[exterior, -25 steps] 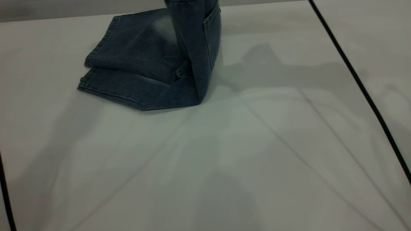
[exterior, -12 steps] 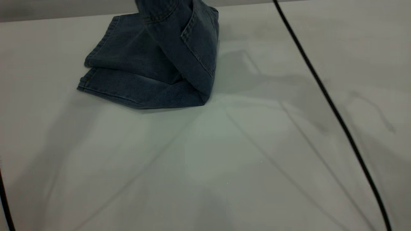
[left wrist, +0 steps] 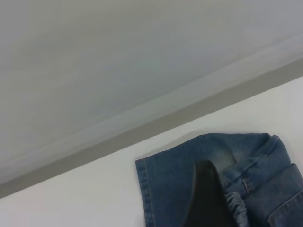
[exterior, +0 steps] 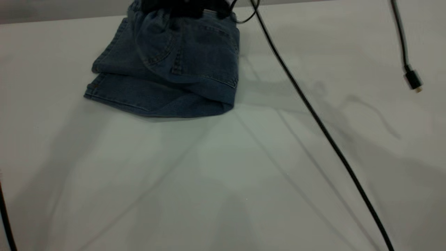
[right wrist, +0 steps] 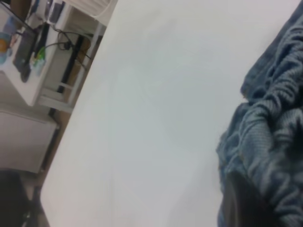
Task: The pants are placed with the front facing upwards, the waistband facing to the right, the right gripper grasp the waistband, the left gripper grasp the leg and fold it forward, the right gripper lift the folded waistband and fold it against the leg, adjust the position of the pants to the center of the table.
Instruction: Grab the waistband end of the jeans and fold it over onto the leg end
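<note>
The blue denim pants lie folded at the far left-centre of the white table. Their upper half with the patch pocket is laid over the legs, and the hems point left. My right gripper shows as a black mass at the top edge, shut on the gathered waistband. In the right wrist view the ruffled waistband bunches against the right gripper. In the left wrist view the leg fabric lies next to the waistband.
A black cable runs diagonally over the table from the right gripper to the front right. A second cable ends in a plug at the right. Another cable skirts the left edge. Desks with clutter stand beyond the table.
The lifted waistband half has swung left and come down onto the legs. The right gripper has dropped into view at the top edge, and its cable has shifted left.
</note>
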Motion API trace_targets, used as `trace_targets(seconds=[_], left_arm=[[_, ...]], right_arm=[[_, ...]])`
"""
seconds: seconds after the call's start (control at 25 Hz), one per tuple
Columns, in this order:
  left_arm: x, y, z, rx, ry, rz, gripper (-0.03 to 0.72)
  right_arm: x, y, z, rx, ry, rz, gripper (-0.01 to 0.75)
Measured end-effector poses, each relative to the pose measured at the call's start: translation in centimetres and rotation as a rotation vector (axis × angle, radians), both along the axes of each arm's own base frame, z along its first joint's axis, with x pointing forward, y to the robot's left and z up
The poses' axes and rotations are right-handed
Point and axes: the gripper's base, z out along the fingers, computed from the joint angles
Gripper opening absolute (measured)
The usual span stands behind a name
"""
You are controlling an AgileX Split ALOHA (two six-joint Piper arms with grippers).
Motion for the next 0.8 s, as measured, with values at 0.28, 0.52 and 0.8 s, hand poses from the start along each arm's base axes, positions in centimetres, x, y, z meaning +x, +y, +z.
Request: trace_targets(seconds=[0.28, 0.52, 0.8], left_arm=[[0.0, 0.0, 0.0, 0.005, 0.0, 0.001, 0.428], [0.0, 0.0, 0.0, 0.005, -0.001, 0.001, 0.428], [0.0, 0.1, 0.0, 0.008, -0.001, 0.002, 0.428]], right_arm=[[0.5, 2.3, -1.0, 0.03, -0.017, 0.026, 0.197], [0.9, 2.4, -1.1, 0.037, 0.006, -0.004, 0.502], [2.4, -0.1, -0.7, -0.013, -0.005, -0.032, 0.606]])
